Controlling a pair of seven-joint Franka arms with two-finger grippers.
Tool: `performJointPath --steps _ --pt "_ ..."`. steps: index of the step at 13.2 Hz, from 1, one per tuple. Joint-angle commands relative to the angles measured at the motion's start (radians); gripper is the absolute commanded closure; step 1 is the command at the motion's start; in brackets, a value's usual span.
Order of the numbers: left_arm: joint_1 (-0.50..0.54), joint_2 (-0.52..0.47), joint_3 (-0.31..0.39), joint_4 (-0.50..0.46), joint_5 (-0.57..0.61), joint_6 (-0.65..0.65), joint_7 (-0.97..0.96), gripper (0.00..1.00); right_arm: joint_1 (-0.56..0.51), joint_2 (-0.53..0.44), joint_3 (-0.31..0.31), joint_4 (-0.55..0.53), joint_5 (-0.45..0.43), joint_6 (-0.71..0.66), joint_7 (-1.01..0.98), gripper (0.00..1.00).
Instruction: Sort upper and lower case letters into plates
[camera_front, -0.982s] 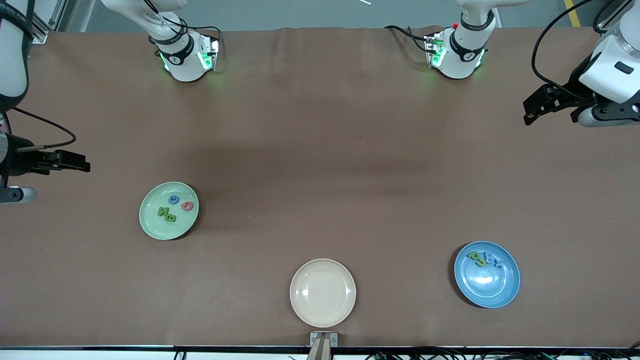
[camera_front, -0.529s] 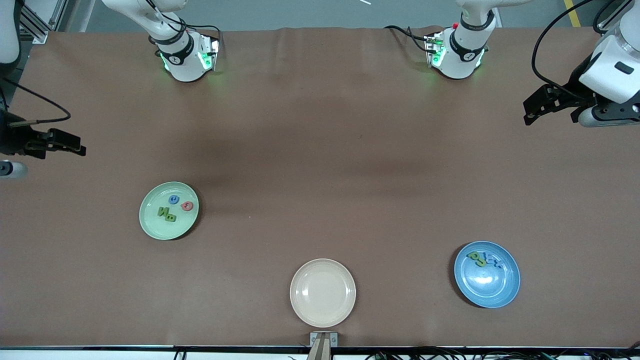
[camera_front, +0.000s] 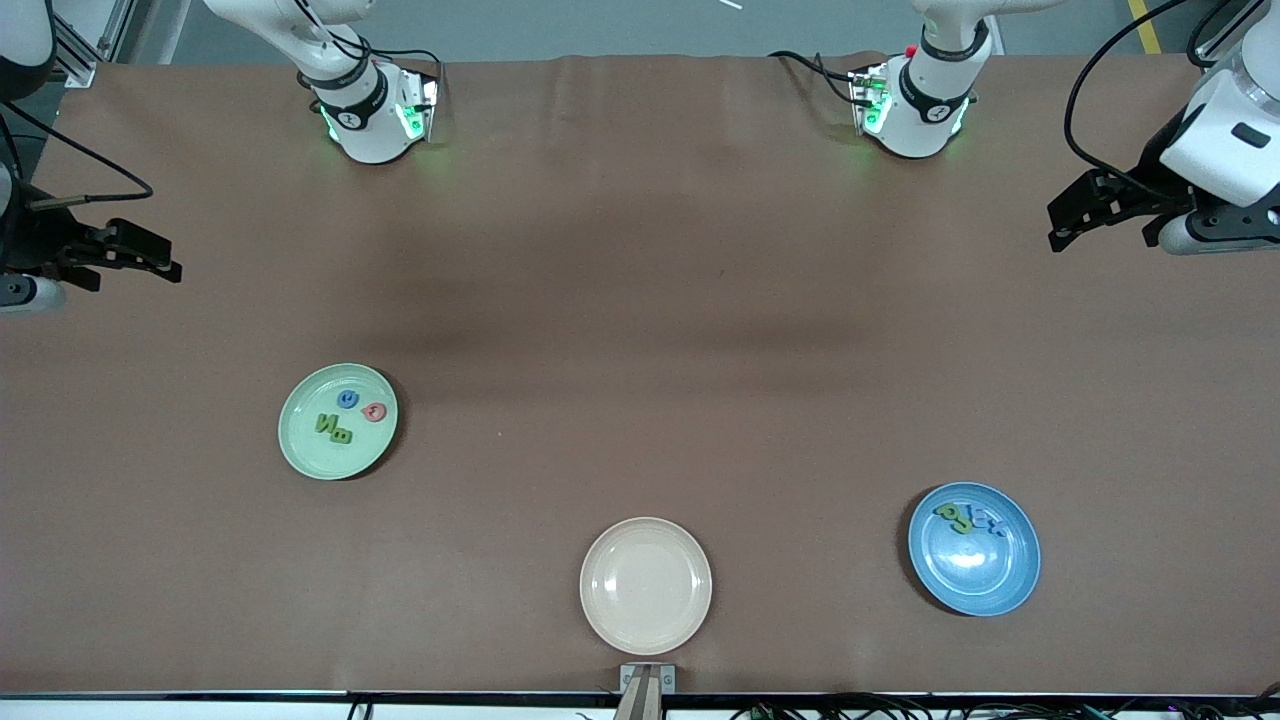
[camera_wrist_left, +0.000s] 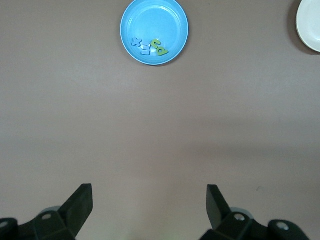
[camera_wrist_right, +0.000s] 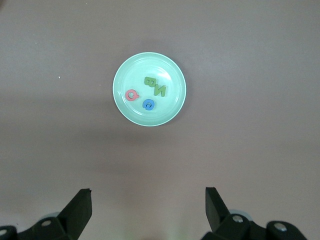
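While both arms are at the ends of the table, the left gripper (camera_front: 1062, 218) is hanging over bare brown tabletop (camera_front: 640, 300) at the left arm's end with its jaws standing wide apart and nothing between them; its two dark fingers (camera_wrist_left: 80, 202) are showing spread in the left wrist view. At the right arm's end the right gripper (camera_front: 150, 255) is hovering over the table edge, likewise spread open and empty, its fingers (camera_wrist_right: 80, 205) framing bare tabletop in the right wrist view. Nearer the front camera than the right gripper, the mint green plate (camera_front: 300, 450) is lying flat and carrying four letters: two green letters (camera_front: 334, 428) side by side, a blue letter (camera_front: 347, 399) and a pinkish red letter (camera_front: 374, 412) just beside it. Toward the left arm's end, and nearer the camera still, the blue plate (camera_front: 975, 580) is holding a cluster of green and blue letters (camera_front: 966, 518) close to its rim. Between the two plates, closest to the camera, a cream plate (camera_front: 646, 585) is sitting with nothing in it
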Motion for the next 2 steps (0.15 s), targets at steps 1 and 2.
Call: performJointPath --steps 1,2 --pt "0.0 0.012 0.002 0.026 0.002 -0.006 0.014 0.0 -0.018 -0.044 0.016 -0.037 0.002 0.007 0.011 0.0" --pt "-0.002 0.012 0.002 0.025 0.002 -0.01 0.014 0.0 -0.02 -0.044 0.016 -0.037 0.004 0.007 0.012 0.0"
